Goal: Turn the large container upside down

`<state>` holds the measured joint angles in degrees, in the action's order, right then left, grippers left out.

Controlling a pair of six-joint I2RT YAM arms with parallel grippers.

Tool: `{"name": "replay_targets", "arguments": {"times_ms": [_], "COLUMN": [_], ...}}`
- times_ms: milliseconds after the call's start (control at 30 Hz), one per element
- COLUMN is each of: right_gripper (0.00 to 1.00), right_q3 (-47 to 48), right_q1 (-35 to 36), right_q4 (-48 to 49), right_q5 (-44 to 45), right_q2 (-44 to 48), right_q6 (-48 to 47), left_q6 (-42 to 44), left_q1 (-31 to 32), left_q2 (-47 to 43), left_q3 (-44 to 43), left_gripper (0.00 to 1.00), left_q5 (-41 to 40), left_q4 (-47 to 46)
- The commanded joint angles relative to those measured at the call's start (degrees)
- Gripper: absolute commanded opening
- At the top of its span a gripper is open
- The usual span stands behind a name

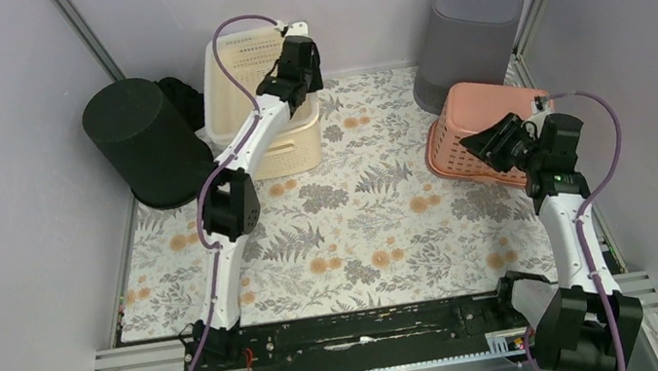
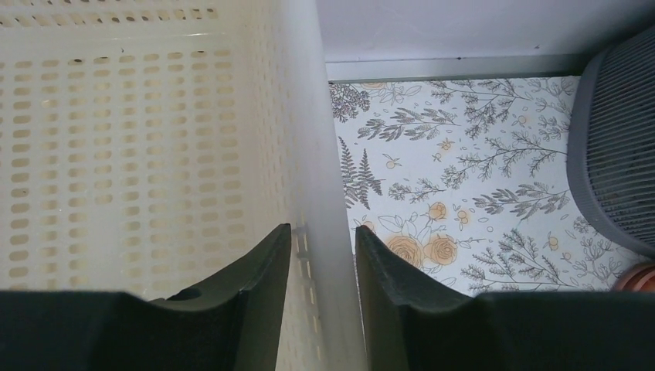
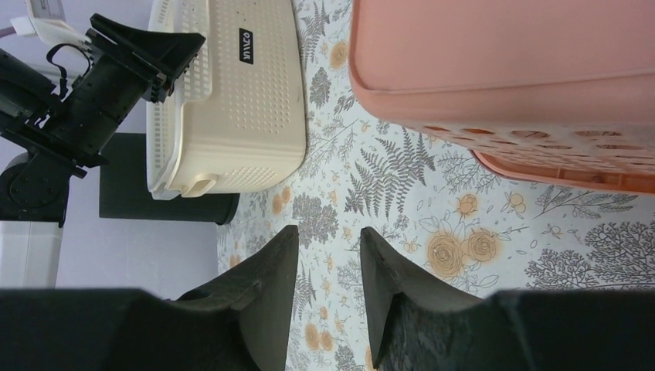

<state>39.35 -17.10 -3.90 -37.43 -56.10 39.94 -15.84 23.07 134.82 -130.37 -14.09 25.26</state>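
step: grip phase; left gripper [image 1: 301, 76] is on the right wall of the basket [image 1: 295, 146], flip not done, opening faces up
basket place: upper centre-left of the top view, by the back wall, on the mat [image 1: 360, 220]
left gripper state: fingers [image 2: 259, 286] straddle the wall, one inside, one outside, nearly closed with the wall pinched between them
right gripper state: right gripper [image 3: 328, 263] has a narrow gap and holds nothing; it hangs over the mat just beside the pink basket [image 1: 471, 110]
next move: my guess is lift the gripped wall and roll the basket over its far edge; needs a firm pinch and room toward the middle
others: black bin [image 1: 146, 139] upper left, grey bin [image 1: 469, 27] upper right
hidden: pad contact hard to confirm; can't tell whether the basket base is lifted; its left side is cut off in the left wrist view
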Motion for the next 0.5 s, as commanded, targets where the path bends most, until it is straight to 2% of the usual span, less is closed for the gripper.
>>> {"name": "replay_targets", "arguments": {"times_ms": [0,33,167,467], "right_gripper": [0.42,0.42,0.42,0.42], "right_q3": [0.5,0.4,0.1,-0.1], "right_q1": [1.7,1.9,2.4,3.1], "right_q4": [2.6,2.6,3.2,3.6], "right_q5": [0.1,0.1,-0.4,-1.0], "right_q2": [0.4,0.4,0.7,0.9], "right_q6": [0.2,0.3,0.9,1.4], "left_q6": [1.3,1.5,2.6,4.7], "left_q1": [-0.2,-0.2,-0.3,-0.3], "left_q2": [-2.8,-3.1,-3.0,-7.2], "left_q3": [-0.4,-0.4,-2.2,-1.9], "left_gripper": [0.39,0.35,0.01,0.0], "left_q5": [-3.8,-3.9,-5.2,-7.4], "left_q4": [-4.3,-4.4,-3.8,-4.5]}}
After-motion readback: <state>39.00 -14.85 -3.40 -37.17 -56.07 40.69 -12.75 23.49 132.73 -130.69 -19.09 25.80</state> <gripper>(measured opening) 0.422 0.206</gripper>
